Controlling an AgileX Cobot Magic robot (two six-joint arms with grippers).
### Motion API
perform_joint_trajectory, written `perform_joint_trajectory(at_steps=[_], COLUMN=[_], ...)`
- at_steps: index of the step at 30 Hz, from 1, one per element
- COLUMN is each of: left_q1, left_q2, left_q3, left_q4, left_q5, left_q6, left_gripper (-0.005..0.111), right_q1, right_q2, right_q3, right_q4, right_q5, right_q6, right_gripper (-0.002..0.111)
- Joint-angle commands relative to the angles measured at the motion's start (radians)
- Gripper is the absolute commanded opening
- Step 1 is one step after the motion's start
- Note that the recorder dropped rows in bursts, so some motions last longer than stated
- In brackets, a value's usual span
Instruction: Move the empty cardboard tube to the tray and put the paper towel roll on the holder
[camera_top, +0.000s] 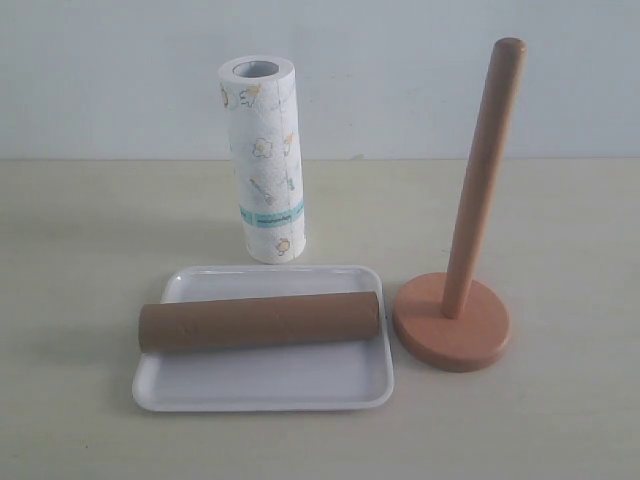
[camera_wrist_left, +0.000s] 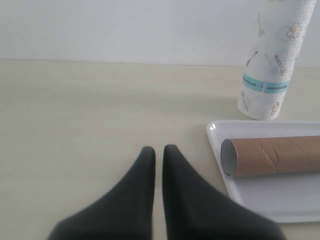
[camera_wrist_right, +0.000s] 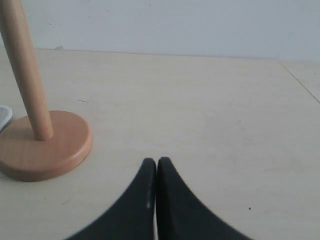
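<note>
The long, hollow, plain brown cardboard tube (camera_top: 260, 322) lies on its side across the shallow glossy white rectangular tray (camera_top: 262, 388). It rests on the tray floor, with its ends about level with the tray's short rims. I judge the first half of the task done.

The second half has not begun. The thick white paper towel roll printed with small yellow and teal drawings (camera_top: 265, 160) stands upright on the pale bench (camera_top: 80, 250), just behind the tray's far rim and apart from the tube. The wooden holder with a round terracotta-brown base and slim upright pole (camera_top: 452, 328) sits just beside the tray on its right. Its pole is bare, with nothing threaded on it.

Neither arm shows in the exterior view. In the left wrist view, the left end effector (camera_wrist_left: 157, 150) has its dark fingers drawn together with only a hairline slit between them. It holds nothing and sits over bare bench beside the tray's open-tube end. The right end effector (camera_wrist_right: 156, 161) is pressed fully closed, also empty, over bare bench near the holder's base.

What is left, by my reading, is to grasp the roll, lift it above the pole's rounded top, and lower its core down over the pole.
</note>
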Motion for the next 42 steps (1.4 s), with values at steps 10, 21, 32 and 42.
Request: perform_joint_trajectory(at_steps=[10,21,32,42], left_q1=[0.002,0.002,0.002,0.002], left_q2=[-0.004,-0.004,-0.004,0.274], left_q3=[0.003,0.003,0.003,-0.392], left_q4=[0.010,0.010,0.029,0.011], left_q5=[-0.001,-0.001,-0.585,-0.329], left_q6=[0.003,0.003,0.003,-0.005], left_gripper=[0.005,0.005,0.005,0.005], right_q1=[-0.003,-0.003,-0.003,-0.003], right_q2=[-0.005,-0.005,-0.005,-0.005], right_q3=[0.000,0.000,0.000,0.000], right_q4=[-0.004,0.000,0.000,0.000], right_q5=[-0.008,-0.008,-0.008,-0.008], right_q6=[0.001,0.001,0.003,0.001], right_gripper=[0.000,0.000,0.000,0.000])
